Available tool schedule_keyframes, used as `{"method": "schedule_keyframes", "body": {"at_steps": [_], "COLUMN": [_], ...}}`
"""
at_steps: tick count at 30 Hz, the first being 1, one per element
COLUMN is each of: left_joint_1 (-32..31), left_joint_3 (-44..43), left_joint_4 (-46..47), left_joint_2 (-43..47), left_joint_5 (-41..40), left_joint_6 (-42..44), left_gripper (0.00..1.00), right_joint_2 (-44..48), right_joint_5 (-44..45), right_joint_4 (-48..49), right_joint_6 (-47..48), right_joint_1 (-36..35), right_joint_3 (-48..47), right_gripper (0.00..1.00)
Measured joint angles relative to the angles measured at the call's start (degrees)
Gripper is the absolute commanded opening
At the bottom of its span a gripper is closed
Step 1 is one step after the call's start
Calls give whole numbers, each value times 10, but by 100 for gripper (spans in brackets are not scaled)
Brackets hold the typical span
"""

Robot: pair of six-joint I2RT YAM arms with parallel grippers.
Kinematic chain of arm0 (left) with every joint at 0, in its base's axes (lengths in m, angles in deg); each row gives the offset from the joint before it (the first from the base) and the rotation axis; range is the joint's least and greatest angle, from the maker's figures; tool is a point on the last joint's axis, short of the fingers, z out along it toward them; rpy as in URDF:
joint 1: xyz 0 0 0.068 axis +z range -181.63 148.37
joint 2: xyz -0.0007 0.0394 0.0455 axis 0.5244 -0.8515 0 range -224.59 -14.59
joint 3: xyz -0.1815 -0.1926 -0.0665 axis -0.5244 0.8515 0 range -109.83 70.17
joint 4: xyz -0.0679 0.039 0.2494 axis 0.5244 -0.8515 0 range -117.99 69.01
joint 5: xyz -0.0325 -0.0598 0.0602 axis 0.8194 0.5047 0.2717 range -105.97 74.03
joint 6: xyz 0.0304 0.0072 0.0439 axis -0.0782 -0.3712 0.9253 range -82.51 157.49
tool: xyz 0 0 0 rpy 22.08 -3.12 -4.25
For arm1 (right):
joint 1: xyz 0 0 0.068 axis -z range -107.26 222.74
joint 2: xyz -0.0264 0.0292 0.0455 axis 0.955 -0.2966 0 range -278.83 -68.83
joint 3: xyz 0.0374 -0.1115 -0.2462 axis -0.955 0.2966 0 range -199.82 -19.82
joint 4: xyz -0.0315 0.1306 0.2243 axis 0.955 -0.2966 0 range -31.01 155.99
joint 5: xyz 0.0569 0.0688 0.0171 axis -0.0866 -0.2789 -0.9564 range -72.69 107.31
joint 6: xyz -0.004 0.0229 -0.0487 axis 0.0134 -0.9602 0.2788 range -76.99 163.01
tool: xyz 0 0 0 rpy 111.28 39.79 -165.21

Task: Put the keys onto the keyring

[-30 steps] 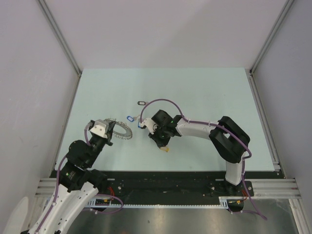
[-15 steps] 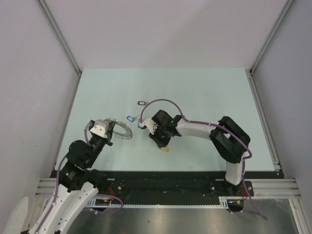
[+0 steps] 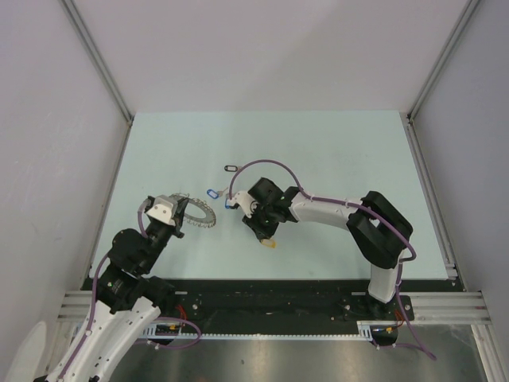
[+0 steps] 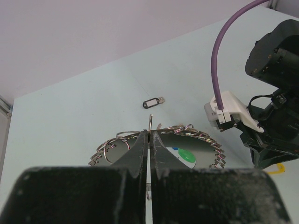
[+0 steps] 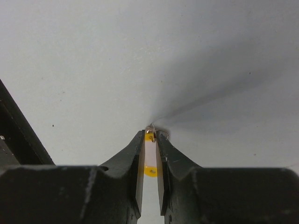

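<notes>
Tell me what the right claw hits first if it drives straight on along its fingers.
The right claw has the yellow-tagged key between its fingers, so that comes first; right beyond the tips is the table, seemingly very close, though depth is unclear.

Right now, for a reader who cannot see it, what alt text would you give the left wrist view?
The left gripper, shut, pinches a thin wire loop on the rim of the large silver-grey toothed metal keyring, which is held up above the pale green table. A small black-tagged key lies beyond it, apart; the black right arm stands at the right.
</notes>
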Motion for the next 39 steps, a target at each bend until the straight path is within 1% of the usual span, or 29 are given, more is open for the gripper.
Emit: {"method": "schedule_keyframes", "body": {"at_steps": [21, 24, 25, 27, 28, 30, 39], "left_joint_1": [0, 0, 0, 0, 0, 0, 0], "left_joint_3": [0, 0, 0, 0, 0, 0, 0], "left_joint_4": [0, 0, 0, 0, 0, 0, 0], "left_joint_2": [0, 0, 0, 0, 0, 0, 0], "left_joint_5": [0, 0, 0, 0, 0, 0, 13], "left_joint_6": [0, 0, 0, 0, 0, 0, 0], "left_gripper": [0, 0, 0, 0, 0, 0, 0], "right_joint_2": [-7, -13, -14, -15, -15, -15, 0], "right_joint_5": [2, 3, 3, 4, 4, 5, 8], "right_joint_4": [-4, -5, -5, -5, -5, -5, -13], "right_joint_6": [0, 0, 0, 0, 0, 0, 5], "right_joint_1": [-2, -3, -3, -3, -3, -3, -3], "right_joint_3": [0, 0, 0, 0, 0, 0, 0], "right_gripper": [15, 13, 10, 8, 4, 0, 0]}}
